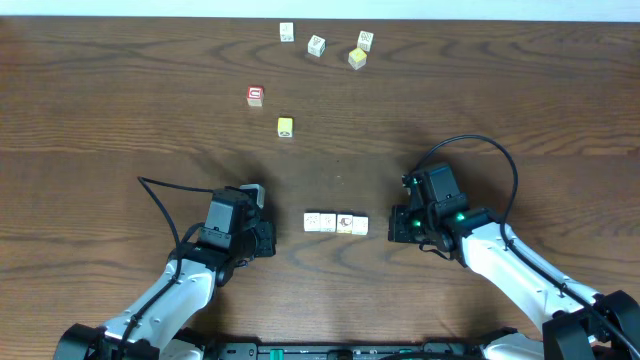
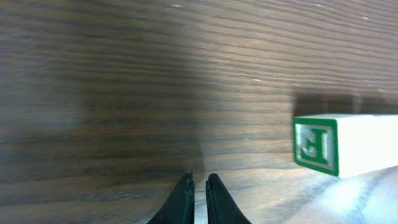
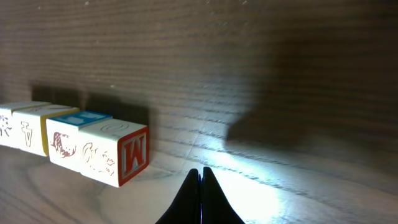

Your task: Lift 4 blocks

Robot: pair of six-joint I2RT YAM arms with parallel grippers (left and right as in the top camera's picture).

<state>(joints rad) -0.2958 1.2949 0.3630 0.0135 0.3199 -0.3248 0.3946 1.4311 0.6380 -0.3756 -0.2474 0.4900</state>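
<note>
Here both claws (image 2: 199,186) (image 3: 201,180) sit closed and empty beside blocks (image 1: 336,222) lettered E, M.

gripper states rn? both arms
Left gripper: nearly closed with a thin gap, holding nothing, short of the row of blocks.
Right gripper: closed, empty, beside the row's other end.

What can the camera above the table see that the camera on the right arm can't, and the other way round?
Only the view from above shows both arms, the left tool, and the loose cubes at the far edge: a red cube, a yellow cube and four more.

Only the right arm's camera shows the red letter M printed on the end of the nearest block, and its own fingertips pressed together.

Both show the row of four blocks lying side by side on the wooden table, with the right tool near it but not touching.
</note>
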